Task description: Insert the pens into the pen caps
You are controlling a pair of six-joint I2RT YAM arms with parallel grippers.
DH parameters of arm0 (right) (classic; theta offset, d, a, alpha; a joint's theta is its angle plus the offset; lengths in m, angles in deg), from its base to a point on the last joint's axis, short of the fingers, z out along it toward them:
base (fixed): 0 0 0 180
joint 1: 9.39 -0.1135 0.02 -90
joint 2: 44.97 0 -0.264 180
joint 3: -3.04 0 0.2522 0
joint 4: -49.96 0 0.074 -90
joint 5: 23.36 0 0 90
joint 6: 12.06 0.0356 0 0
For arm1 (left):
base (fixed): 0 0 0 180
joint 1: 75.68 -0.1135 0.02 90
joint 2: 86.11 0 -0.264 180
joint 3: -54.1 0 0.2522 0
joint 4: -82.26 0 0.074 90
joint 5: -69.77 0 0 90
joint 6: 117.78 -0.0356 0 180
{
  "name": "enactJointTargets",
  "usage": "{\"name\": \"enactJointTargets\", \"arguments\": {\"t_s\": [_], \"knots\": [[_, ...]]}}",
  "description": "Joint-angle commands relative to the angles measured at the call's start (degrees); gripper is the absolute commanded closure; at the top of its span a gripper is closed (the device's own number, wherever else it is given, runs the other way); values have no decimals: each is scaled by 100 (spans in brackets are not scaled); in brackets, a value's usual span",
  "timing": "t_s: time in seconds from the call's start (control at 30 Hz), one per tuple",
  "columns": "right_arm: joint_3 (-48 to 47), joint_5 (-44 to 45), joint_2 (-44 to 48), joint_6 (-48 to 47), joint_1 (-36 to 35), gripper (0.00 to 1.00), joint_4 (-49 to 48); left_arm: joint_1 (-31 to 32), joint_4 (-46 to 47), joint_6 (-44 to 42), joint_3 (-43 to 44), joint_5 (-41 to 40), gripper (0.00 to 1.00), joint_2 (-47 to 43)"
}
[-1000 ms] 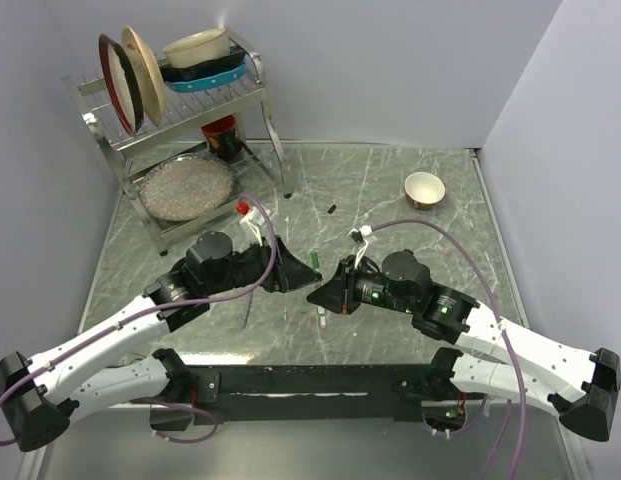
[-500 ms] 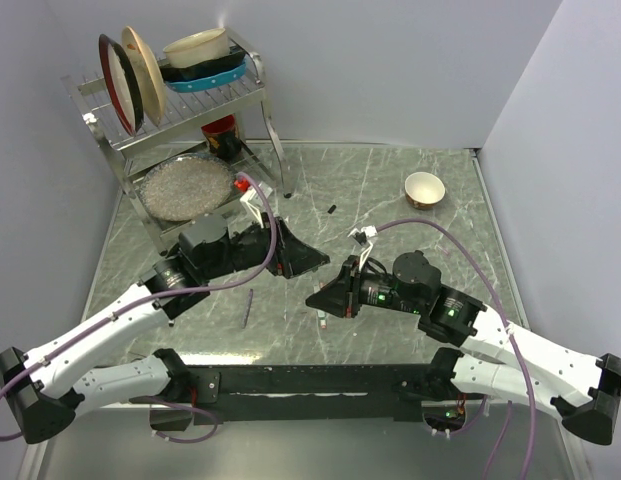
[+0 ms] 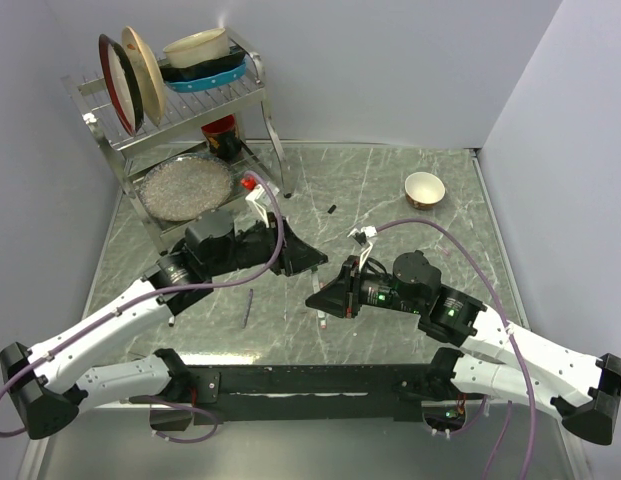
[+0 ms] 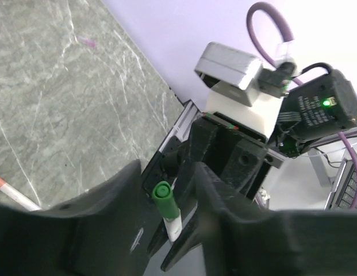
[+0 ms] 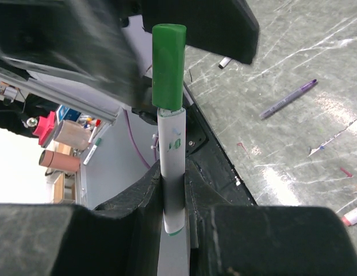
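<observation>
Pen [image 5: 171, 144] is clamped by its barrel in the right gripper's [image 5: 172, 179] jaws, leaving its green cap [image 5: 168, 63] free; left gripper's [image 4: 167, 179] jaws are parted, straddling that cap.

A rack [image 3: 180, 110] is set at the far left of the surface [image 3: 390, 170], and a bowl [image 3: 424, 188] at the far right. Near the middle, the left gripper [image 3: 318, 262] is held just behind the right gripper [image 3: 315, 298], between whose fingers [image 5: 138, 201] a capped pen [image 5: 171, 172] is clamped. A loose pen [image 3: 247, 305] is laid to their left, and a small cap [image 3: 331, 209] behind them.
</observation>
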Motion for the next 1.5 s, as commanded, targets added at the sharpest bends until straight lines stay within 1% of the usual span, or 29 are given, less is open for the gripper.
{"name": "enactJointTargets", "arguments": {"t_s": [0.0, 0.03, 0.07, 0.1, 0.13, 0.17, 0.2, 0.23, 0.3, 0.33, 0.43, 0.5, 0.6, 0.67, 0.8, 0.83, 0.87, 0.93, 1.27, 1.37, 1.47], "knots": [[-306, -60, 67, 1, -24, 100, -147, 16, 71, -135, 290, 310, 68, 106], [-306, -42, 76, 1, -24, 100, -147, 7, 89, -144, 299, 363, 76, 115], [-297, -16, 76, 36, -24, 100, -173, 16, 184, -153, 264, 442, 90, 115], [-271, -7, 119, 80, -24, 100, -286, 16, 281, -118, 229, 582, 98, 107], [-245, 2, 146, 141, -15, 100, -313, 7, 421, -92, 177, 861, 99, 81], [-166, 28, 190, 307, -24, 100, -540, 16, 658, 100, 11, 1056, 99, 28], [-131, 54, 268, 396, -15, 100, -864, 16, 1139, 224, -95, 1205, 99, -7], [-104, 89, 304, 536, -15, 100, -998, 16, 1352, 538, -201, 1442, 99, -77], [-104, 177, 348, 608, -24, 100, -1218, 16, 1826, 795, -447, 1602, 99, -139], [-113, 178, 366, 625, -24, 100, -1280, 16, 1968, 953, -526, 1768, 99, -209], [-112, 143, 418, 634, -15, 100, -1579, 16, 2337, 1269, -913, 1787, 99, -341], [-226, 134, 401, 591, -15, 100, -1562, 16, 2418, 1332, -1002, 1971, 99, -324], [-490, 274, 366, 354, -24, 100, -1255, 16, 2216, 1376, -844, 2068, 99, -228], [-508, 345, 392, 327, 2, 100, -1315, 16, 2443, 1578, -896, 2173, 99, -219], [-648, 362, 287, 327, 11, 100, -1430, 25, 2549, 1771, -1115, 2095, 99, -350], [-666, 380, 269, 361, 28, 100, -1456, 16, 2732, 1954, -1368, 2069, 99, -490], [-632, 371, 269, 397, 20, 100, -1621, 24, 3161, 2078, -1501, 2051, 99, -552], [-614, 327, 260, 493, 46, 100, -1746, 25, 3402, 2211, -1686, 2077, 99, -649], [-649, -68, 76, 827, 160, 100, -2343, 33, 3332, 2036, -1713, 2086, 99, -948], [-614, -165, -3, 994, 160, 100, -2606, 86, 3665, 2071, -1854, 2095, 99, -1071], [-728, -262, -100, 1021, 169, 100, -2669, 139, 4025, 2193, -2038, 2077, 99, -1133]]}}
